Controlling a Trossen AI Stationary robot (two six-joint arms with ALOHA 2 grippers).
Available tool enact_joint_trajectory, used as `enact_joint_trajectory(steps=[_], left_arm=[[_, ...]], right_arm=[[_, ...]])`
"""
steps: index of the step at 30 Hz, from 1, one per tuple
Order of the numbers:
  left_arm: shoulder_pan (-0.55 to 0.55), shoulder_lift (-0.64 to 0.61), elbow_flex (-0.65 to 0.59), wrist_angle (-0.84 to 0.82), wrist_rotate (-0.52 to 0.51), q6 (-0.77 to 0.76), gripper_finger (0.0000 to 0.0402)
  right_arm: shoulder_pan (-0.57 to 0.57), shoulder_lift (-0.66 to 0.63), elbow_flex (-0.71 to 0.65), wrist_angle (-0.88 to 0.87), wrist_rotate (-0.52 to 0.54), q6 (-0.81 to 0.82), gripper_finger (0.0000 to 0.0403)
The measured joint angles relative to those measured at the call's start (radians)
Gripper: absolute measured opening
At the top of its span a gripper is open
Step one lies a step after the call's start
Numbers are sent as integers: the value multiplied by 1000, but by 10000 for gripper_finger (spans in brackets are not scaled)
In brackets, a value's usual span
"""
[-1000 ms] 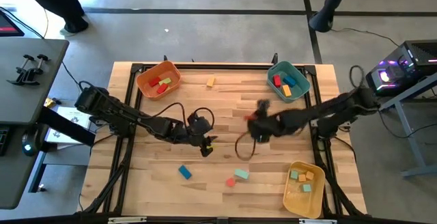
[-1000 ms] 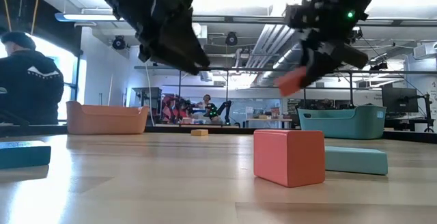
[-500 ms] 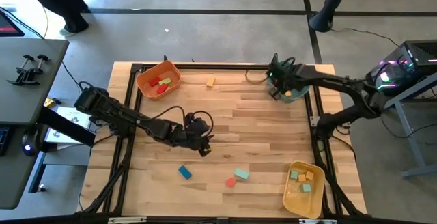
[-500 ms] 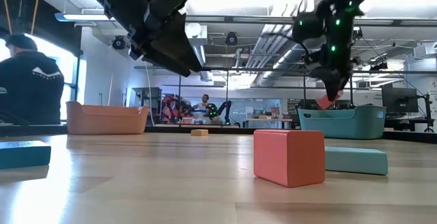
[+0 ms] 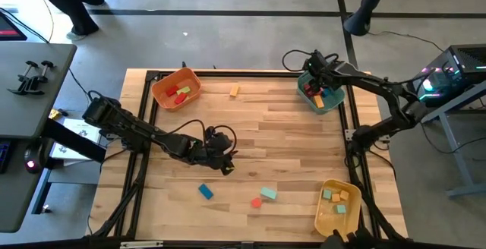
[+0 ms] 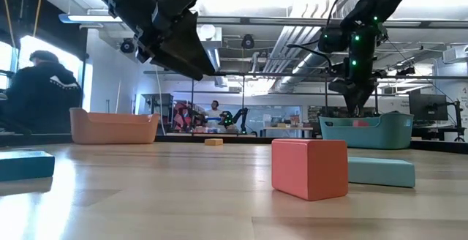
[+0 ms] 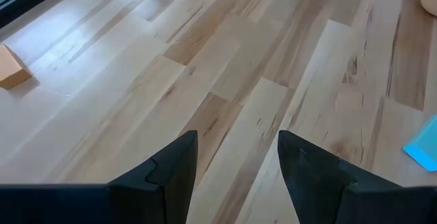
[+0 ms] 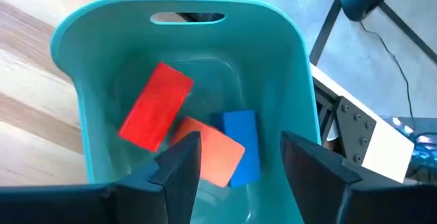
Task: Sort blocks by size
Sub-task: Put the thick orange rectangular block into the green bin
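Note:
My right gripper [image 5: 311, 80] hangs open and empty over the teal bin [image 8: 304, 80] at the table's far right corner. A red bar [image 8: 156, 106], a salmon block [image 8: 213, 154] and a blue block [image 8: 240, 142] lie on the bin's floor below it. My left gripper [image 5: 224, 162] is open and empty a little above the table's middle [image 7: 237, 142]. A blue block [image 5: 206, 191], a red cube [image 5: 257, 202] and a teal block [image 5: 268, 193] lie on the table near its front. A small orange block [image 5: 234, 90] lies near the far edge.
An orange bin [image 5: 176, 89] at the far left holds red and yellow blocks. A yellow bin [image 5: 338, 207] at the near right holds teal and orange blocks. A black frame edges the table. A person [image 6: 33, 94] sits beyond the table's left side.
My right gripper has swung from the table's middle toward the far right corner, carrying a salmon block, and now stands over the teal bin. The block has left its fingers and lies in the bin.

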Motion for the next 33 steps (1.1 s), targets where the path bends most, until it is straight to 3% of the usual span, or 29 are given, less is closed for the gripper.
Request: enact_joint_trajectory(steps=[4,10,17,22,24,28,33], left_arm=[[0,0,0,0,0,-12,188],[0,1,0,2,0,-12,188],[0,1,0,3,0,-12,188],[0,1,0,3,0,-12,188],[-2,1,0,3,0,-12,188],[-3,1,0,4,0,-12,188],[-3,1,0,5,0,-12,188]], right_arm=[[8,0,0,-18,-15,-22,198],[0,1,0,-87,-166,-6,198],[-3,8,0,-132,-174,20,199],[-41,73,0,-133,-251,6,193],[-53,106,0,-99,-213,-4,184],[-29,127,0,52,10,-23,155],[49,71,0,165,8,-72,119]])
